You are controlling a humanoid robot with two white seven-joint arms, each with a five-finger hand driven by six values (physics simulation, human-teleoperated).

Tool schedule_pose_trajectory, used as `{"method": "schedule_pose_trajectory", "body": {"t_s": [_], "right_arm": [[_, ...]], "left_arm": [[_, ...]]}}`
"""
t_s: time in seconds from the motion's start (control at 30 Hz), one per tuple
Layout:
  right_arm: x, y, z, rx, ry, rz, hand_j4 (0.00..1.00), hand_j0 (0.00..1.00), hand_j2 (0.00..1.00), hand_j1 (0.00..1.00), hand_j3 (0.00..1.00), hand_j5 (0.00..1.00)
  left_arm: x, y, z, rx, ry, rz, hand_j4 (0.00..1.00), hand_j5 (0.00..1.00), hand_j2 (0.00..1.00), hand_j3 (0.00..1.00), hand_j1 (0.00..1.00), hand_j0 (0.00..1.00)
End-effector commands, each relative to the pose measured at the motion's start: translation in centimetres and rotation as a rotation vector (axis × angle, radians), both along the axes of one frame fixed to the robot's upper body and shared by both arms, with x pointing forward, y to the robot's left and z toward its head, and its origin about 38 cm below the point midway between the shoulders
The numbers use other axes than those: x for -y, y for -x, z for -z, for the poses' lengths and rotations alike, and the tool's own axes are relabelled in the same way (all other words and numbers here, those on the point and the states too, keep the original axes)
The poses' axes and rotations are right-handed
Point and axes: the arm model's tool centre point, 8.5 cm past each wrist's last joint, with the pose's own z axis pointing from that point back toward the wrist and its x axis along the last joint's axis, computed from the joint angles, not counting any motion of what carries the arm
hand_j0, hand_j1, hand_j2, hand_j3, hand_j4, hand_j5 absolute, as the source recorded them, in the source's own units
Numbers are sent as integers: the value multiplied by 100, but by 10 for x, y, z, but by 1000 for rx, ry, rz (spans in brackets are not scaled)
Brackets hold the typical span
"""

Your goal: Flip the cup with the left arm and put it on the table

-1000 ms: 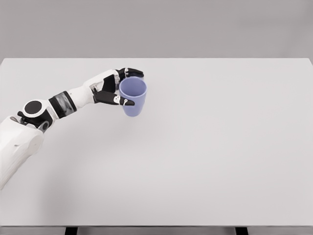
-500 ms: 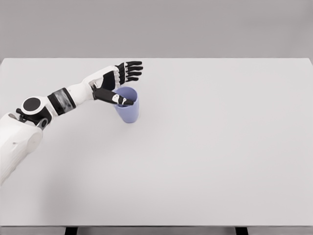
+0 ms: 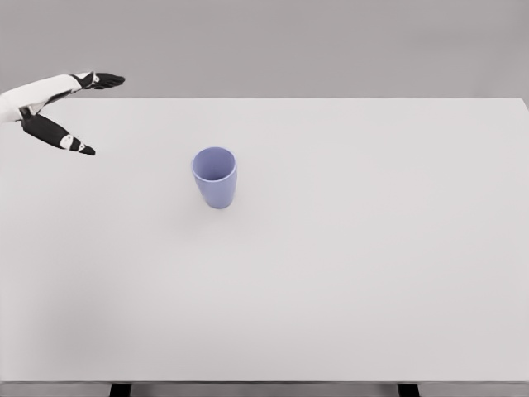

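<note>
A light blue cup (image 3: 215, 176) stands upright on the white table (image 3: 347, 248), mouth up, left of the middle. Nothing touches it. My left hand (image 3: 91, 114) shows at the far upper left edge of the head view, well away from the cup, with its fingers spread and its thumb held apart below them. It holds nothing. Only the hand and wrist are inside the picture. The right arm does not appear.
The table's far edge runs along the grey wall at the top. Its front edge lies near the bottom of the picture, with two dark legs below.
The left hand let go of the cup, which now stands on the table. The hand then pulled back far to the upper left, out to the picture's edge.
</note>
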Motion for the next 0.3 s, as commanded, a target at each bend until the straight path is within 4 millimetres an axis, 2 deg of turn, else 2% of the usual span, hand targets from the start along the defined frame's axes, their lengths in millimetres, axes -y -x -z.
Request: {"method": "schedule_pose_trajectory", "body": {"t_s": [0.0, 0.1, 0.27], "right_arm": [[0, 0, 0, 0, 0, 1, 100, 100, 100, 100, 100, 100], [0, 0, 0, 0, 0, -1, 100, 100, 100, 100, 100, 100], [0, 0, 0, 0, 0, 1, 100, 100, 100, 100, 100, 100]], "left_arm": [[-13, 12, 1, 69, -205, 79, 100, 100, 100, 100, 100, 100], [13, 10, 16, 67, -173, 152, 100, 100, 100, 100, 100, 100], [15, 10, 17, 68, -169, 156, 100, 100, 100, 100, 100, 100]]}}
